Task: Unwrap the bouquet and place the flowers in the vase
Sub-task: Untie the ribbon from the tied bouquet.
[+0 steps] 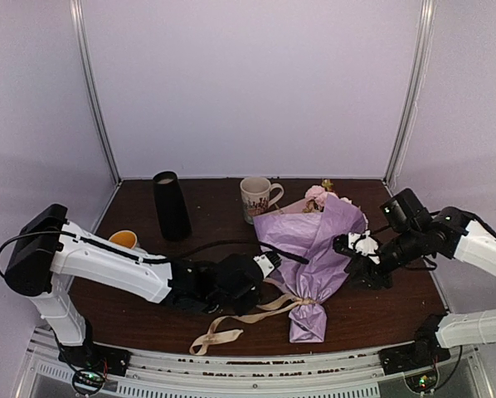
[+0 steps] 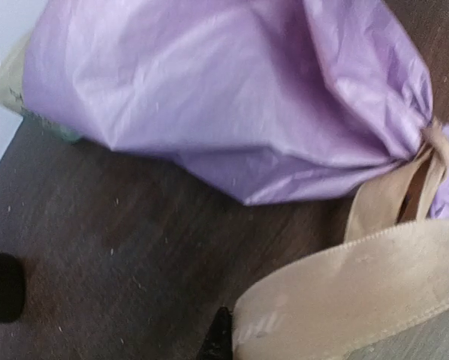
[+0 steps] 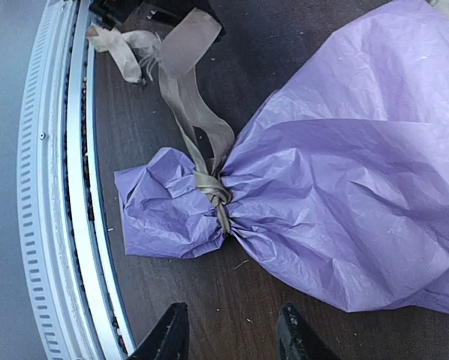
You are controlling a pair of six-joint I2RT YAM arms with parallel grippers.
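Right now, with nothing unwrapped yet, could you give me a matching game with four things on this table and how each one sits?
1. vase
2. patterned mug
3. ribbon
4. bouquet

a. lying on its side in lilac paper
b. black, upright, back left
c. knotted round the paper's narrow end
d. cream, upright just behind the paper

Pairs: 1-b, 2-d, 3-c, 4-a

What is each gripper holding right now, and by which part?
The left gripper looks shut on the tan satin ribbon, on a loose band away from the knot. The right gripper is open and holds nothing.
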